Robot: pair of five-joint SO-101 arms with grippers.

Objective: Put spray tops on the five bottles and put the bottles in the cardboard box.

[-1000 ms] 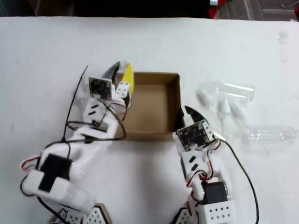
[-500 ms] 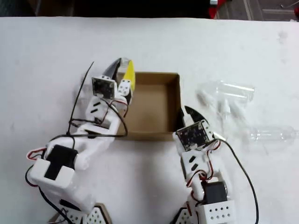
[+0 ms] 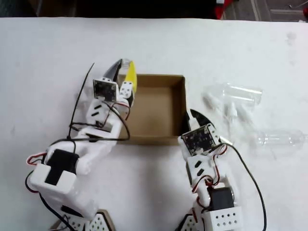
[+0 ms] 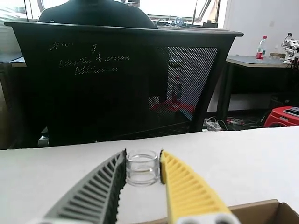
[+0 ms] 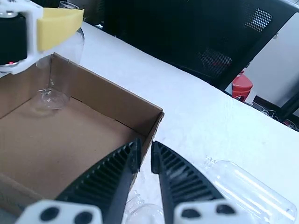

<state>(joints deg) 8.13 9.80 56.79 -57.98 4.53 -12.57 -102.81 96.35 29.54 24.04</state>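
I work in a shared office or a small lab room. My table [image 3: 48, 53] has a white top, and just behind it stands a black office chair [image 4: 126, 79] with a mesh back. Further away I see another desk [image 4: 254, 60] with a plastic drink bottle [image 4: 264, 46] on it. Cables and a power strip [image 4: 214, 124] lie on the floor, and bright windows [image 4: 168, 7] are at the back.

We see left gripper [image 3: 124, 64]: 1 grey, 1 yellow ribbed finger; right gripper [image 5: 145, 143] blk, ribbed; bottle [image 4: 142, 171] clear; cardboard box [image 3: 183, 106] brown.
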